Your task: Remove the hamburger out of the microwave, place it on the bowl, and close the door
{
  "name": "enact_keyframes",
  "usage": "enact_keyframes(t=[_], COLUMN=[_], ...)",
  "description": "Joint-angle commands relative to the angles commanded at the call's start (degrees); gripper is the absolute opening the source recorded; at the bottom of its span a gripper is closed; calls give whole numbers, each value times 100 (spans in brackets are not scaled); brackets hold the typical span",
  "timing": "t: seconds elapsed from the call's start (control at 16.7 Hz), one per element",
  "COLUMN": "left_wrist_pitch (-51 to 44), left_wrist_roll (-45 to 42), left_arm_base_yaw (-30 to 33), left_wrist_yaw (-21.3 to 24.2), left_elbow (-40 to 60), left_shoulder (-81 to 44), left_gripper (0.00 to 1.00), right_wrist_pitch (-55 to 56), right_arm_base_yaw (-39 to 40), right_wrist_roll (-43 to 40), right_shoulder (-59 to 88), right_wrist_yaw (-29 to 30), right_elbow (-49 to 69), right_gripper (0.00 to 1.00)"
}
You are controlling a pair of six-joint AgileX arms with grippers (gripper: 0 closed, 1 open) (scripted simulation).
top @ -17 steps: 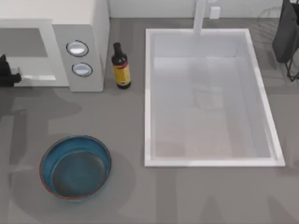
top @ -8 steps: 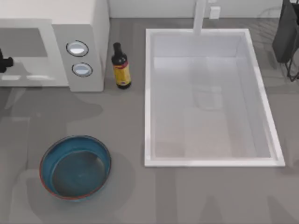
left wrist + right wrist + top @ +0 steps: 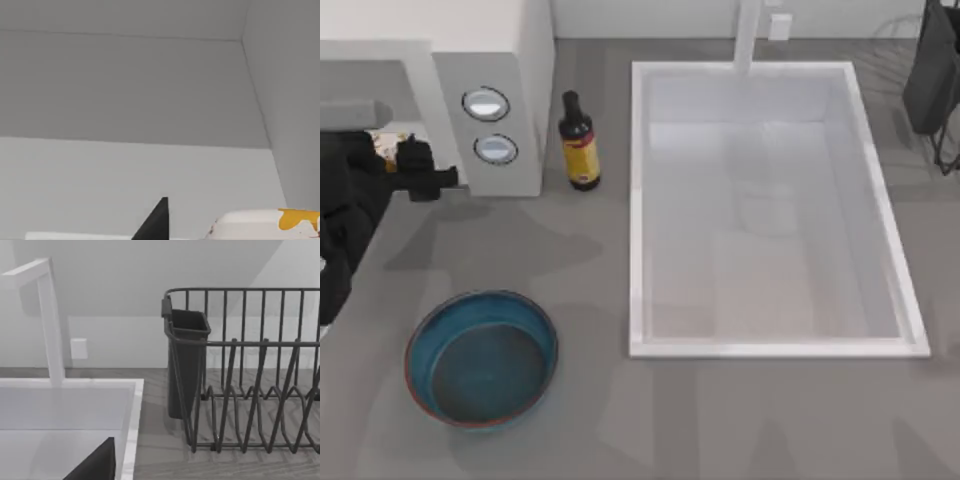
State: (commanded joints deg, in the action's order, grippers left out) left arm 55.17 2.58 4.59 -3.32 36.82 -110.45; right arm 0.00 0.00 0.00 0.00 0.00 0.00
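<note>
The off-white microwave [image 3: 525,60] stands at the back left with its pale grey cavity [image 3: 130,90] open; the door is out of view. The hamburger [image 3: 386,142], white paper with yellow patches, sits at the cavity's front edge. My left gripper [image 3: 394,152] is closed on it, black parts on both sides. In the left wrist view, one dark fingertip [image 3: 156,222] shows beside the hamburger [image 3: 265,225]. The teal bowl [image 3: 482,358] with its reddish rim rests empty at the front left. A dark part of my right gripper [image 3: 95,466] hangs by the sink, facing the rack.
A dark sauce bottle [image 3: 580,142] stands just right of the microwave's knob panel [image 3: 490,125]. The big white sink [image 3: 638,200] with its faucet [image 3: 748,35] takes up the right half. A dark wire dish rack [image 3: 240,370] with a cutlery holder [image 3: 932,70] sits at the back right.
My left arm has swung in from the table's left edge to the microwave's front. The microwave door was already out of view.
</note>
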Motion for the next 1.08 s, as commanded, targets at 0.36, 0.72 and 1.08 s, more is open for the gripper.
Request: enact_keyframes(t=[0.36,0.72,1.08], left_wrist_pitch=[702,1125,1203], left_wrist_roll=[1260,2336,2605], left_arm_base_yaw=[2880,5257,5759], left_wrist_yaw=[-3113,-5596,-6102], left_elbow=[-1370,-2671,-3017], left_shoulder=[-27,313,456], left_gripper=[0,0,0], right_wrist_pitch=[0,0,0], right_arm_base_yaw=[0,0,0], right_wrist_roll=[0,0,0], right_shoulder=[0,0,0], right_wrist_yaw=[0,0,0], right_elbow=[0,0,0], right_gripper=[100,100,100])
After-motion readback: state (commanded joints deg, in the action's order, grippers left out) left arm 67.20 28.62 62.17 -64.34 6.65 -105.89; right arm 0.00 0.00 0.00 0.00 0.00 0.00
